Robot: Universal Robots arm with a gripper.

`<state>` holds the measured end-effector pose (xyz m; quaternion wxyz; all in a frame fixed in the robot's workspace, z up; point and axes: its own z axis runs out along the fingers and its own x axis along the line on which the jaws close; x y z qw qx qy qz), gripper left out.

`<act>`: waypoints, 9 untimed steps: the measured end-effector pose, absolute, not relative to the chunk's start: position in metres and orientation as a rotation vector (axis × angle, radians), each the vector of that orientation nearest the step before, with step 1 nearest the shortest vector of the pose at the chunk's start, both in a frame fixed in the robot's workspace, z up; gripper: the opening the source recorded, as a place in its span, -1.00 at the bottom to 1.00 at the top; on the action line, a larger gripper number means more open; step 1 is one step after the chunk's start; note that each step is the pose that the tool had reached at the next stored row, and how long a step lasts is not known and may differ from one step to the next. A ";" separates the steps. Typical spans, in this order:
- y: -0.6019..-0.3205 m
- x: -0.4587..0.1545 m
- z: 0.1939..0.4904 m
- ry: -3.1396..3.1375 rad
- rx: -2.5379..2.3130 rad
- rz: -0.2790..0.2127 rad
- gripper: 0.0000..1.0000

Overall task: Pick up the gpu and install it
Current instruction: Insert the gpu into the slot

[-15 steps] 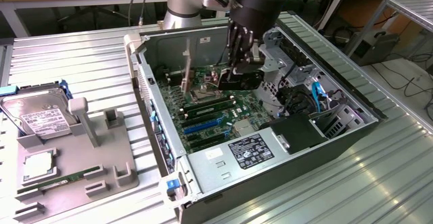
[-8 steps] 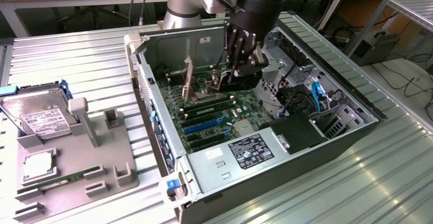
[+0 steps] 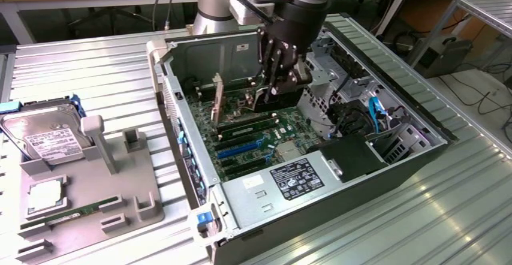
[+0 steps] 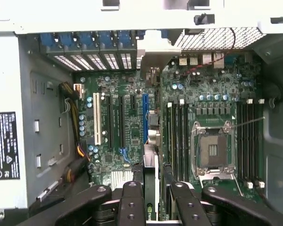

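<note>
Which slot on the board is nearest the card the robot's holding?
The blue slot, directly in line with the gpu held in the gripper. The white slot and the black slots lie farther off.

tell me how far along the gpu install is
Done: the gpu is off the grey tray and inside the open pc case. In hand: the gripper holds it edge-on over the motherboard, near the blue slot. Left: seating it; I cannot tell that it is in a slot, and the gripper has not let go.
</note>
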<state>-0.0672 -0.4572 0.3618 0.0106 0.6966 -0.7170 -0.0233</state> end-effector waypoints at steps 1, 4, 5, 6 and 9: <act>-0.459 -0.072 0.360 -2.239 2.176 -0.070 -0.47; -0.461 -0.079 0.358 -2.241 2.177 -0.067 -0.47; -0.462 -0.081 0.357 -2.241 2.178 -0.066 -0.47; -0.463 -0.083 0.355 -2.242 2.179 -0.065 -0.47; -0.464 -0.088 0.351 -2.243 2.179 -0.063 -0.47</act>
